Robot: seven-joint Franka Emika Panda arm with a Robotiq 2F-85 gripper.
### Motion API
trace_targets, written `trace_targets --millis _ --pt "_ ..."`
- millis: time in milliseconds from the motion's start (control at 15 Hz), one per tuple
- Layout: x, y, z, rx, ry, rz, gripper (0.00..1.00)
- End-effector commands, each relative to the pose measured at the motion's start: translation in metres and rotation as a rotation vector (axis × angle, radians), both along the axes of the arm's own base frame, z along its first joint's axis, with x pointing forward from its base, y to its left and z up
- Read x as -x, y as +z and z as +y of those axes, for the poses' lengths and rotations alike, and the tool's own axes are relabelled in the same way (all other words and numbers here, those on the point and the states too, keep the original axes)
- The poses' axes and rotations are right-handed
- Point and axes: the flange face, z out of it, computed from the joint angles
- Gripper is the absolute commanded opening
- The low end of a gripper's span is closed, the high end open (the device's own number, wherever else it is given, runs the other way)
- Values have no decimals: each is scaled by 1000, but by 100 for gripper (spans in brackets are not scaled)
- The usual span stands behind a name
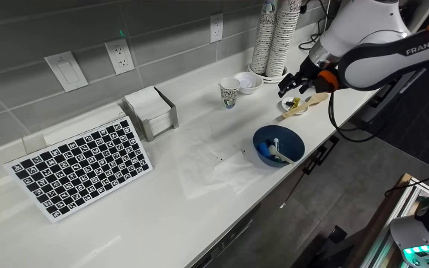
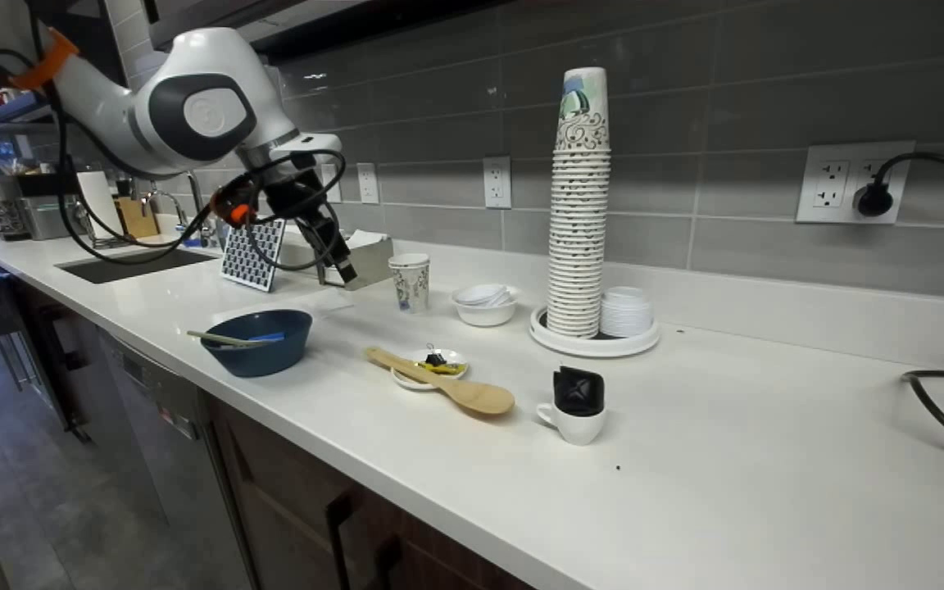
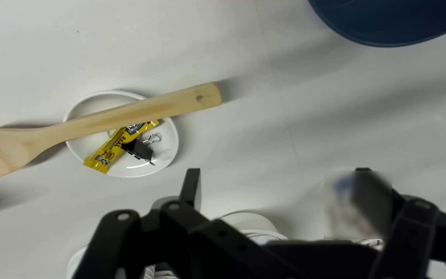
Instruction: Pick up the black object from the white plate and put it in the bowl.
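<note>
The desk (image 1: pixel 143 208) carried the bowl (image 2: pixel 263 359), with the spoon (image 3: pixel 130 116) near it, its handle lying across the plate (image 3: pixel 165 153). Above, the fingers (image 3: pixel 189 186) were spread wide, gripping nothing that could be seen. On the plate lay a yellow packet (image 3: pixel 110 149), and on or against it, hard to tell which, the black clip (image 3: pixel 141 150), clear of the spoon. None of the task looked done: the clip had yet to leave the plate, so reaching, grasping, carrying to the bowl and letting go all seemed left.
</note>
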Motion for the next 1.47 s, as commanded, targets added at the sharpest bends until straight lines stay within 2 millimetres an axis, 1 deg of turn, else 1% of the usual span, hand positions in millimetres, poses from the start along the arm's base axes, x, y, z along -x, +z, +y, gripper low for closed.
trace_targets --millis 0,267,333,533,733,933,1067,1133,1200,1333,1400 --pt "-1 -2 -2 -1 0 2 100" --pt "-2 2 -1 0 1 -7 100" --pt "-6 -2 -3 12 22 -8 100" --pt "-22 -19 -17 60 131 -10 100" --pt "-36 -44 -34 163 247 16 100" --pt "-53 -73 -51 273 307 67 100" --pt "-62 -88 -60 345 320 123 100" --pt "-66 -93 -64 370 298 130 100" --pt "-49 -86 -59 315 314 113 100" --pt "-57 -96 -66 339 306 127 100" --pt "-60 -97 -67 341 306 127 100"
